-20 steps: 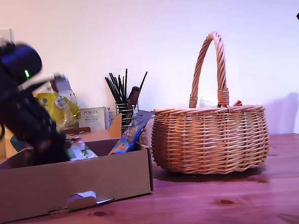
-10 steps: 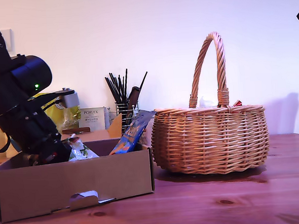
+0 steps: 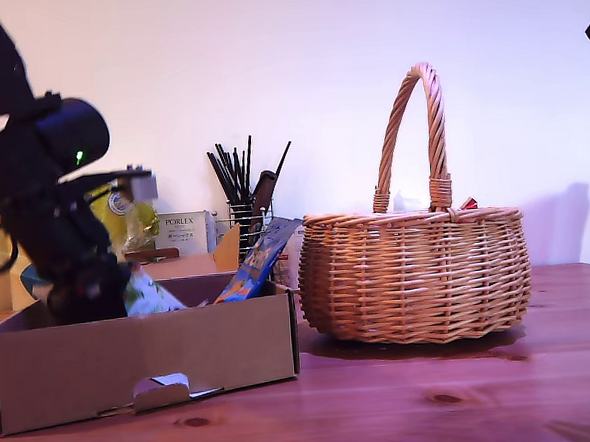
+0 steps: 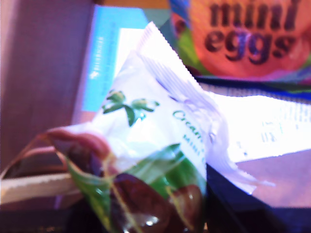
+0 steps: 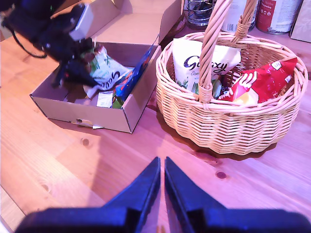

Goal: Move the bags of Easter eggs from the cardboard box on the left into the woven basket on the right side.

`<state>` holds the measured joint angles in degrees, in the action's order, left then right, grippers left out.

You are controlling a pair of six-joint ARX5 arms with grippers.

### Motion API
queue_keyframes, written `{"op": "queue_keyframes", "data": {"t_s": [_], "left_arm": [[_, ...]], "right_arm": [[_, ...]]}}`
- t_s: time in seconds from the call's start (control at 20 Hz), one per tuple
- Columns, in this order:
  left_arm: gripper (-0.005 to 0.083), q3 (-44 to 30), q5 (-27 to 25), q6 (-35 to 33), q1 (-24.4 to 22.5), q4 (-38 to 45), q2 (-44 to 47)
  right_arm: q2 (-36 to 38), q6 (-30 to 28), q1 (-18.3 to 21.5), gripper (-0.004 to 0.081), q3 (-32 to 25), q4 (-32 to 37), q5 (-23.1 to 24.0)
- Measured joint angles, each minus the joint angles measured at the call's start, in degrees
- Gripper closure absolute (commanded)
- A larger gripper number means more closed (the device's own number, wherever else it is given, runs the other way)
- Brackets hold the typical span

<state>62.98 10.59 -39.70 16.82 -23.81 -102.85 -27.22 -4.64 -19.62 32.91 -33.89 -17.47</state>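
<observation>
The cardboard box (image 3: 144,365) stands at the exterior view's left, the woven basket (image 3: 418,274) at its right. My first gripper (image 3: 114,287) reaches down into the box and is shut on a crumpled green-white bag (image 4: 146,145), which shows just above the box rim (image 3: 147,295). A blue bag with orange "mini eggs" print (image 3: 262,258) leans on the box wall nearest the basket. In the second wrist view a white Galaxy bag (image 5: 204,65) and a red bag (image 5: 262,80) lie in the basket (image 5: 233,126). My second gripper (image 5: 162,165) hangs high over the table, shut and holding nothing.
Behind the box stand a wire pot of black sticks (image 3: 243,194), a white Porlex box (image 3: 184,233) and a yellow plastic pack (image 3: 124,216). Tins (image 5: 272,14) stand behind the basket. The tall basket handle (image 3: 421,123) arches over its middle. Everything rests on a wooden table (image 3: 436,403).
The first arm has swung up and toward the exterior view's left, staying inside the box. The green-white bag shifted slightly the same way with it. The basket has not moved.
</observation>
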Motion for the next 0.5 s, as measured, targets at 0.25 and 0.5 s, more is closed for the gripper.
{"op": "queue_keyframes", "data": {"t_s": [0.25, 0.5], "left_arm": [[0.0646, 7.0, 8.2, 9.4, 0.1, -3.2, 5.1], [0.0646, 12.5, 21.2, 17.9, 4.9, 5.8, 6.6]], "right_arm": [[0.0, 0.0, 0.0, 0.0782, 0.0, 0.0, 0.0], [0.0, 0.0, 0.0, 0.0782, 0.0, 0.1, 0.0]]}}
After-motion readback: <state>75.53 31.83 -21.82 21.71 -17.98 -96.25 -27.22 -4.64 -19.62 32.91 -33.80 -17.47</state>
